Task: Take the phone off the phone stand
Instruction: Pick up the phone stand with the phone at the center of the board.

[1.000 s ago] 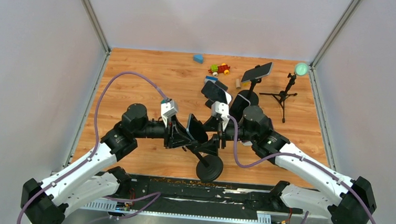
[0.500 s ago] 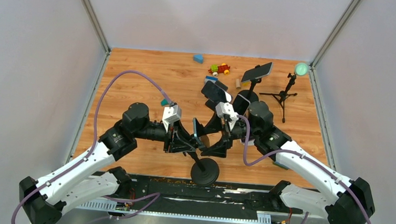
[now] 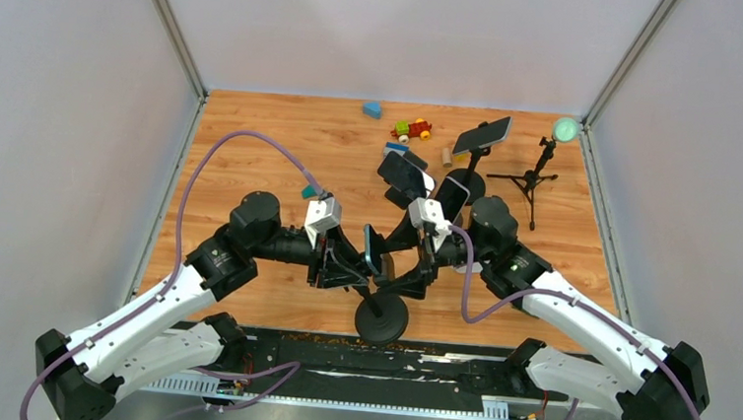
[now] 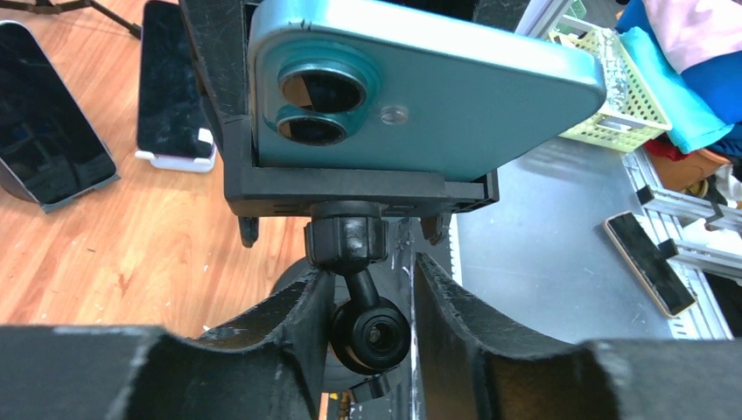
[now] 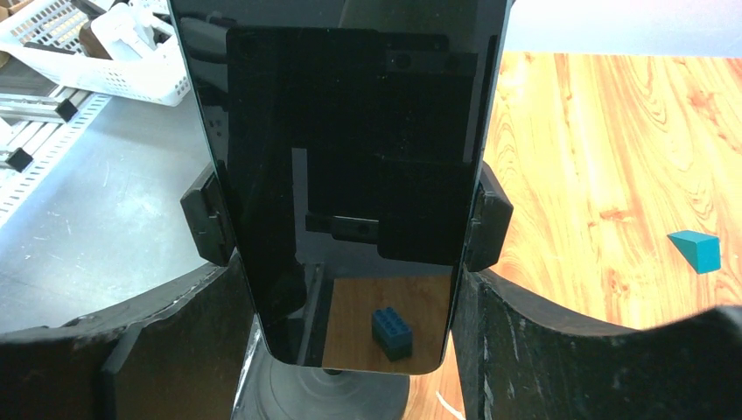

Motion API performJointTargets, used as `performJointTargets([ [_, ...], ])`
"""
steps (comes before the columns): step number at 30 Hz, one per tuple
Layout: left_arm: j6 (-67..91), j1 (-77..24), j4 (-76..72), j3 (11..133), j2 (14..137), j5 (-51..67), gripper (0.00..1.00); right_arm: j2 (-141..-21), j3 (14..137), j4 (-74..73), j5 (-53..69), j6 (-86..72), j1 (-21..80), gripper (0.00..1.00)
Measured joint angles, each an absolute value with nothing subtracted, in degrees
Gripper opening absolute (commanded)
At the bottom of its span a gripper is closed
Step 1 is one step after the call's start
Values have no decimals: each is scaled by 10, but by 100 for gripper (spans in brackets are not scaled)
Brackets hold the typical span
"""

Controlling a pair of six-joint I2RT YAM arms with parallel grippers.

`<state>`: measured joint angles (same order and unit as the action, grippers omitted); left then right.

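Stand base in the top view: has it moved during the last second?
Yes. The stand base has shifted a little to the left along the black rail, away from the tripod, which has not moved.

Left arm (image 3: 143, 318) and right arm (image 3: 587, 319): white link shells, black joint housings. One purple cable (image 3: 244, 135) loops along each. White camera blocks (image 3: 323, 214) at wrists. Pincer fingers (image 4: 455, 332) matte black, rough-textured.
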<state>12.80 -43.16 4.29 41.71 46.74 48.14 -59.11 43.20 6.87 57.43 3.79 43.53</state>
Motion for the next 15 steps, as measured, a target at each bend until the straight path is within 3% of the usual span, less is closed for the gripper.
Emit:
performJointTargets([
  [4,135,-432,44,417,473,482,58,-588,418,86,557,42,440,0],
  [15,135,-432,50,418,478,484,63,-588,411,90,550,51,442,0],
])
